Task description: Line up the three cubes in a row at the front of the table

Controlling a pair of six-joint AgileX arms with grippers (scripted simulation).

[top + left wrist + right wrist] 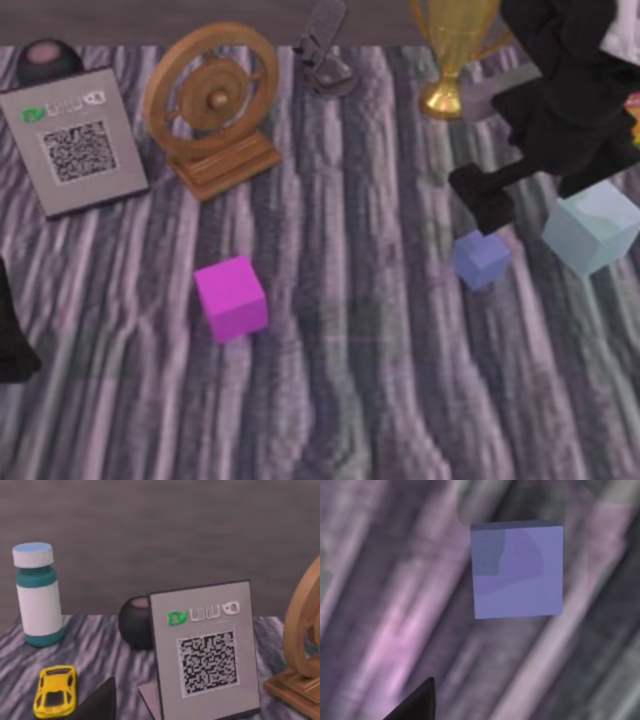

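Observation:
Three cubes rest on the table (pixel 350 400). The magenta cube (pixel 231 297) sits left of centre. The small periwinkle-blue cube (pixel 481 259) lies at the right, with the large pale blue-grey cube (pixel 592 228) just beyond it near the right edge. My right gripper (pixel 488 212) hovers above the far side of the periwinkle cube (pixel 517 570), open and empty; one dark fingertip (pixel 420 702) shows in its wrist view. My left gripper (pixel 12 345) is parked at the table's left edge, open, with one fingertip (pixel 102 700) showing.
Along the back stand a QR-code sign (pixel 72 140), a black round speaker (pixel 45 60), a wooden wheel ornament (pixel 212 105), a dark grey microphone (pixel 325 45) and a gold trophy (pixel 455 50). The left wrist view also shows a teal-and-white bottle (pixel 36 595) and a yellow toy car (pixel 55 690).

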